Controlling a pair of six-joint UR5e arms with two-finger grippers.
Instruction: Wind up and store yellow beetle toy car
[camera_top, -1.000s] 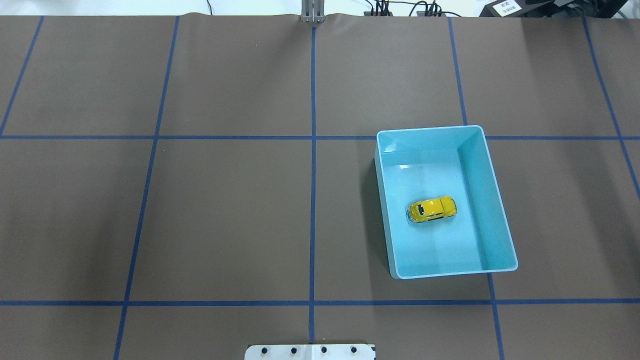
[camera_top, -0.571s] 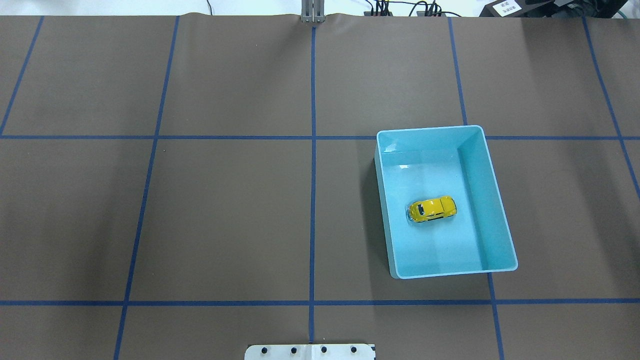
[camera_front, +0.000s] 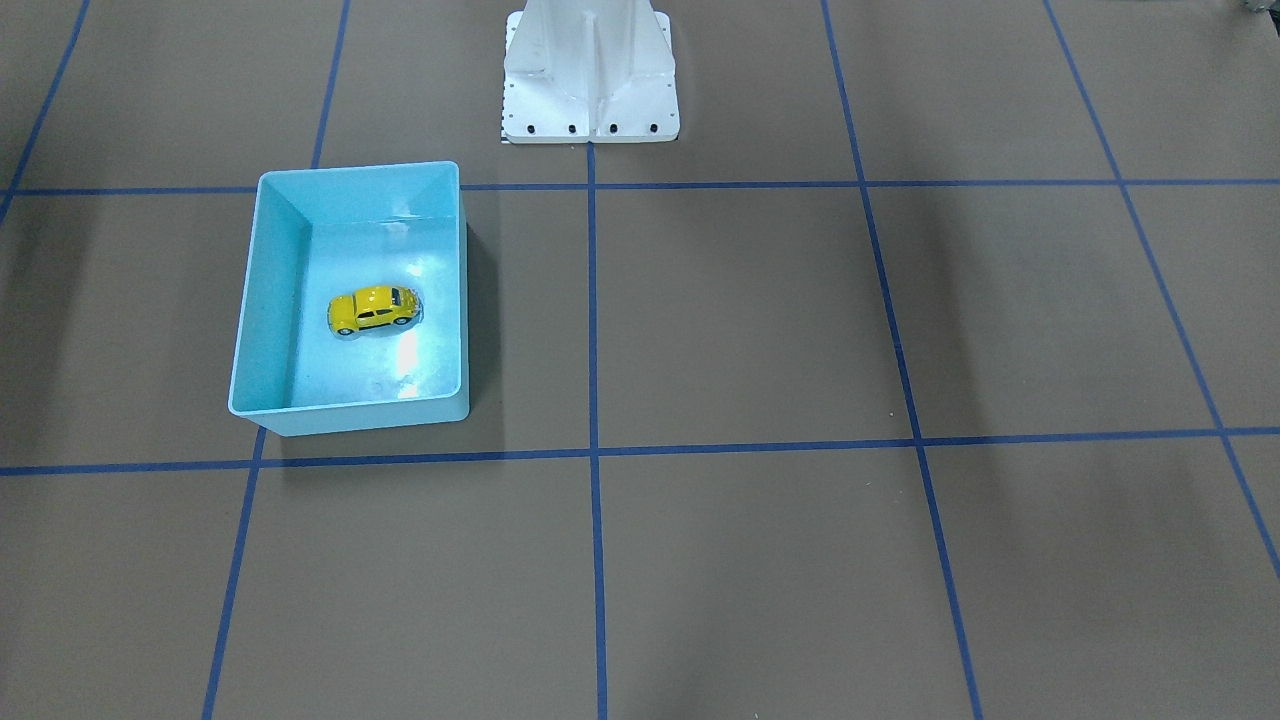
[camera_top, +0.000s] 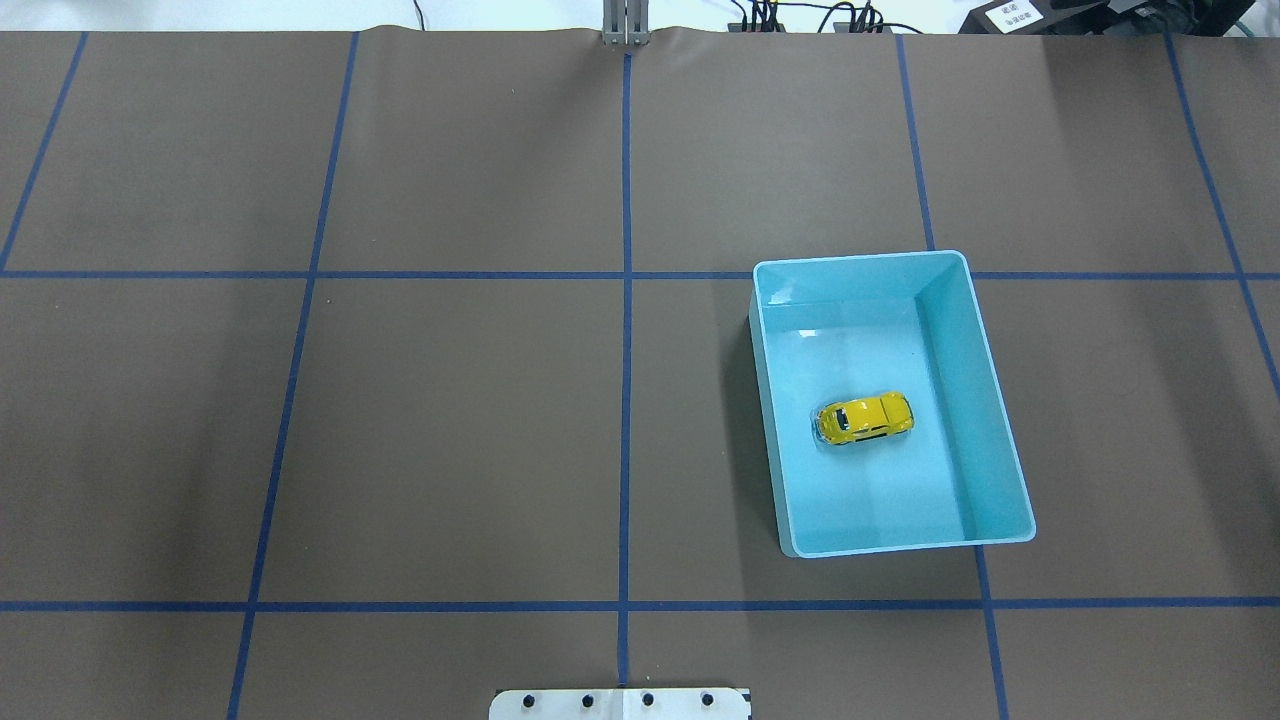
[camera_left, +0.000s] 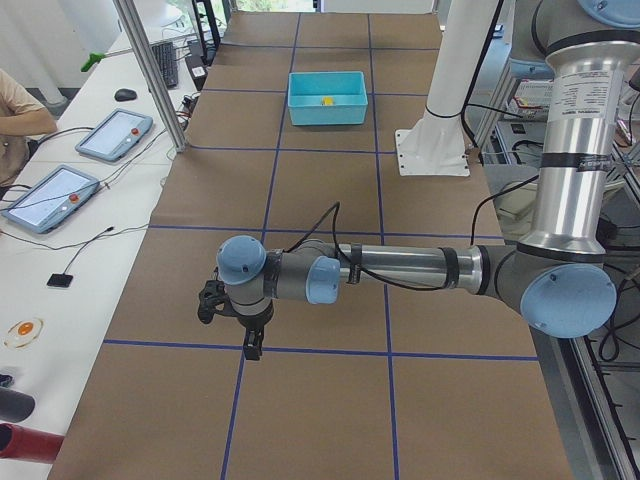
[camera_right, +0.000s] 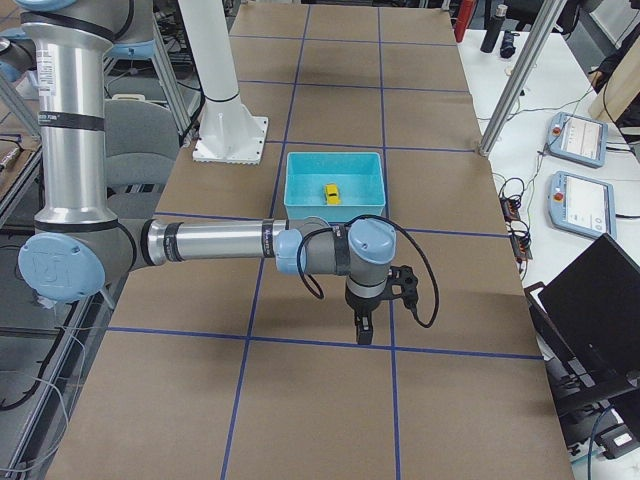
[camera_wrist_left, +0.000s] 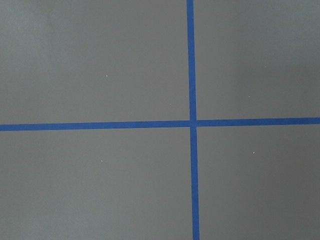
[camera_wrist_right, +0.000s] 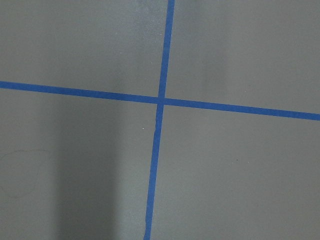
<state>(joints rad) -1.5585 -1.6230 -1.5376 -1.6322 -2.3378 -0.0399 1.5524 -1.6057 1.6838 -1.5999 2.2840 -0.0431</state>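
Bright, even light from overhead. You see white glare on the bin (camera_front: 405, 370) floor, its soft shadow across the table (camera_front: 760, 330), and sharp focus throughout.

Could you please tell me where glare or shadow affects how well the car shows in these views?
Front-facing view: a white glare patch on the bin floor near the sharp car. Overhead view: even light, the bin casting a soft shadow on the table. Side views: the car is only a yellow speck. Right wrist view: a shadow band, no car.
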